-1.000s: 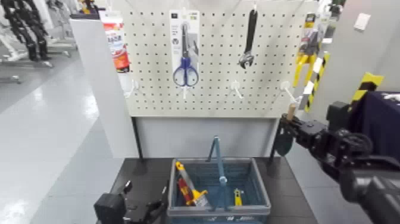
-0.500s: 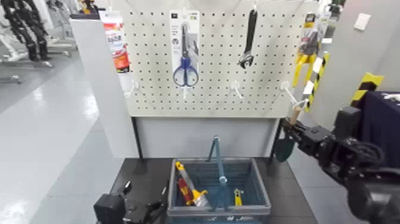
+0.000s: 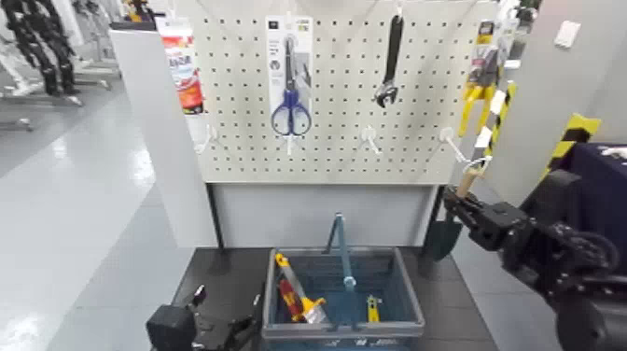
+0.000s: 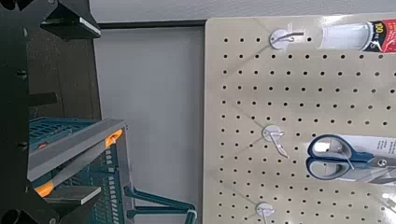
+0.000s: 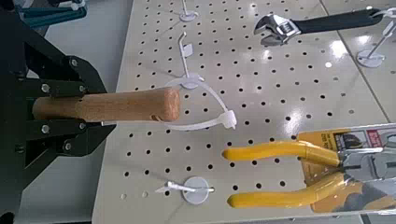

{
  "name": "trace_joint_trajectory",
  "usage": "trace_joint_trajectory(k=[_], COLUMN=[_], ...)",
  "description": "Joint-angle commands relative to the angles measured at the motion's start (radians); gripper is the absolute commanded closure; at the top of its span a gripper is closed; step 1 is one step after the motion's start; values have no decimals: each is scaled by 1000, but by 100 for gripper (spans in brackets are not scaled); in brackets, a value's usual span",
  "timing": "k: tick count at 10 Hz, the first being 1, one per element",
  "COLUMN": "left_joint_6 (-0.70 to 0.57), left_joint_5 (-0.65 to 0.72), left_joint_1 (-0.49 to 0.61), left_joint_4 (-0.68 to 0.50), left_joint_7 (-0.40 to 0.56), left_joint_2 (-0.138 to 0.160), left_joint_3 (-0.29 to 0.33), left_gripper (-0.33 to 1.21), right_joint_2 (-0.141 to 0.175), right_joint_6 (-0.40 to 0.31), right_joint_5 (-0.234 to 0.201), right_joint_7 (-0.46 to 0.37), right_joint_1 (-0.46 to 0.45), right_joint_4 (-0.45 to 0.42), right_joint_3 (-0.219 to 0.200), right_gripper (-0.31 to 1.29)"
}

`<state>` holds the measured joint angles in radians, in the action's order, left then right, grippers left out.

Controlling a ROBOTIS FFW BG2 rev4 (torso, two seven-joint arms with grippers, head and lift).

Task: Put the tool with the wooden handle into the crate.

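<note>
In the head view my right gripper (image 3: 459, 201) is shut on the trowel's tan wooden handle (image 3: 464, 180). Its dark green blade (image 3: 441, 238) hangs down, below the pegboard's lower right corner. The blue-grey crate (image 3: 341, 329) with a blue hoop handle stands on the low black table, below and to the left of the trowel. The right wrist view shows the handle (image 5: 121, 105) clamped in my right gripper (image 5: 65, 107), with its white loop (image 5: 210, 121) free in front of the pegboard. My left gripper (image 3: 229, 329) is parked low beside the crate's left front corner, open and empty.
The white pegboard (image 3: 341, 140) holds blue-handled scissors (image 3: 291, 112), a black wrench (image 3: 390, 56) and yellow pliers (image 3: 479, 93). Bare white hooks (image 3: 451, 140) stick out near the trowel. Red and yellow tools (image 3: 297, 297) lie in the crate. A white pillar (image 3: 168, 140) stands at left.
My right gripper has moved up and slightly right with the trowel, away from the pegboard hook. The left arm has not moved.
</note>
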<state>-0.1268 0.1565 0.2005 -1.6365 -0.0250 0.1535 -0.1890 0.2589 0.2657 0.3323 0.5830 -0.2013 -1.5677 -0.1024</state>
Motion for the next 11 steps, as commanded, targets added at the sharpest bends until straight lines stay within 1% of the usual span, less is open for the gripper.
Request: trace_joint_trajectory(k=[1,2,3,4,5,6,8,9,11], left_joint_6=[1,1,1,1,1,1,0,-2,-5], left_joint_5=[0,0,0,0,0,0,0,0,2], left_joint_1=[0,0,0,-1,-1,-3,-4,-4,-7], left_joint_4=[-2,-2,-2,-2,-2,-2,1,1,3], left_joint_7=[0,-1,-1,-1,-3,-4,-6,-6,-7], left_joint_2=[0,-2,0,0,0,0,1,1,5], left_joint_3=[0,0,0,-1,-1,-1,-1,-1,-3], left_gripper=[13,13,13,13,13,13,13,13,13], right_joint_2=[-13,-24,-38,-53,-64,-75,-86,-87,-93], right_joint_6=[24,17,-6,-26,-57,-80,-105,-117,-132], right_joint_5=[53,68,97,105,132,148,169,197,235], right_joint_7=[0,-2,-2,-5,-5,-3,-3,-3,-2], right_joint_1=[17,20,20,17,5,-10,-41,-53,-79], right_joint_4=[-34,-23,6,37,87,140,222,270,350], right_joint_3=[3,6,18,32,53,76,138,176,250], right_gripper=[125,125,125,125,125,125,125,125,125])
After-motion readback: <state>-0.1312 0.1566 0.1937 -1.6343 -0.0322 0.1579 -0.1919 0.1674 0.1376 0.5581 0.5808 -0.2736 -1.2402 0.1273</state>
